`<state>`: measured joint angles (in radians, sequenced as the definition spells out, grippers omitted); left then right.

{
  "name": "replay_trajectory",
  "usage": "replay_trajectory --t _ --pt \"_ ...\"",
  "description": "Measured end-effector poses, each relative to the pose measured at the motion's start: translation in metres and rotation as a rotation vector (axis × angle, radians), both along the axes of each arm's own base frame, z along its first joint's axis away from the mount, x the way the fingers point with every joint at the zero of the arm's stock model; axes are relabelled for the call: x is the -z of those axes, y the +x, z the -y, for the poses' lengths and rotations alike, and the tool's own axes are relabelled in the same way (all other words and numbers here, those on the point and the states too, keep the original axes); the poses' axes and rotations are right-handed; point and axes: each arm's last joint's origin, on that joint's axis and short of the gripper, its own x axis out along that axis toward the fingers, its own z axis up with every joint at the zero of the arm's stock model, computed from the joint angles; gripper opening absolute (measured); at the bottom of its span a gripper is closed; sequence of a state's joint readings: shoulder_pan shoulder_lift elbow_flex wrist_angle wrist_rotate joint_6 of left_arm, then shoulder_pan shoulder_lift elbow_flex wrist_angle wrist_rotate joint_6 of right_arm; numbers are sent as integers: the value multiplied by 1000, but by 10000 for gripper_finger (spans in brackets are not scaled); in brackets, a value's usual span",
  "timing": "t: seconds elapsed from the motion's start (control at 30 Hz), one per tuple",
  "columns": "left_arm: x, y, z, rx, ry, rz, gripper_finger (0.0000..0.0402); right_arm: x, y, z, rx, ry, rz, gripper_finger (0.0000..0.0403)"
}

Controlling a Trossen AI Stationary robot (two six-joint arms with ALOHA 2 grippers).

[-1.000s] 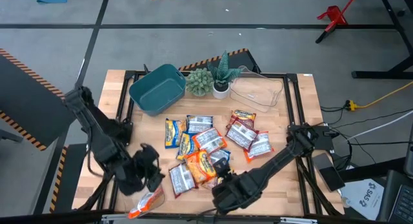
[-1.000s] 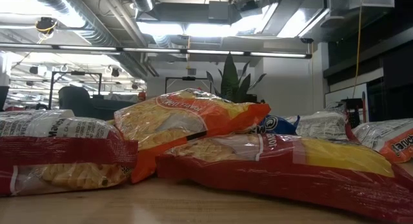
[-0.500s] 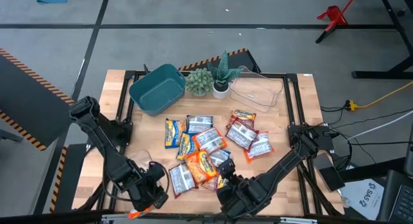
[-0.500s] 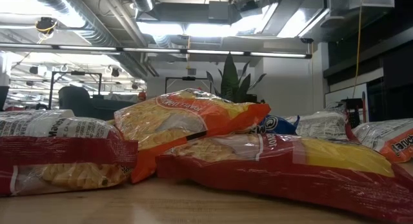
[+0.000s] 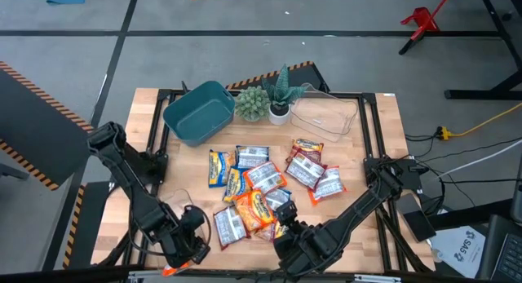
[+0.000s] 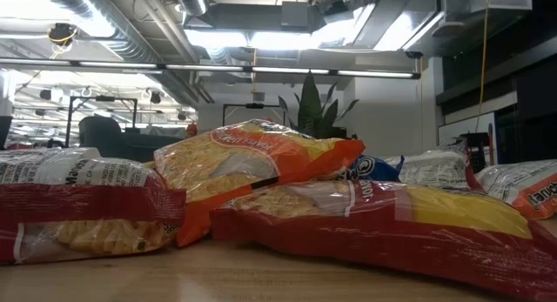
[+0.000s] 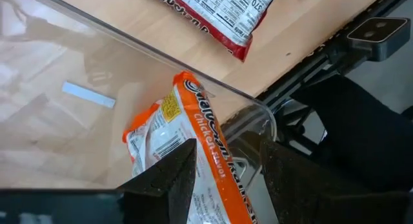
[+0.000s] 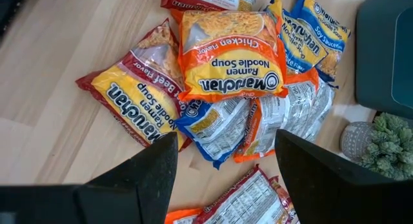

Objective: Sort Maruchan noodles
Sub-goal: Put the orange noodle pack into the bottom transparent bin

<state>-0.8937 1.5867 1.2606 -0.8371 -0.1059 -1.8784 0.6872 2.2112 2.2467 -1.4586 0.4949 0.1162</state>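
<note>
- Wooden tabletop on a concrete workshop floor carries everything; the teal bin stands at its far-left part and serves as the landmark.
- Beside the bin, toward the right arm's side, stand two small potted plants, then an empty clear tub.
- Maruchan noodles lie in a loose heap on the near side of the bin, around mid-table, some overlapping.
- Left gripper hangs at the near table edge, nearer than the bin; its fingers are parted with an orange chicken packet below them, in a second clear tub.
- Right gripper hovers with jaws apart and empty, above the heap's near end, facing an orange chicken packet on top.
</note>
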Motion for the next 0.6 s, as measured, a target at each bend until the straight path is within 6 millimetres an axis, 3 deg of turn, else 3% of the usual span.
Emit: replay_trajectory --t 0.3,0.6 --pt "23 5 12 73 -29 -133 166 0 0 0 0 1 1 243" --pt "25 5 8 49 19 -149 166 0 1 0 1 -8 8 243"
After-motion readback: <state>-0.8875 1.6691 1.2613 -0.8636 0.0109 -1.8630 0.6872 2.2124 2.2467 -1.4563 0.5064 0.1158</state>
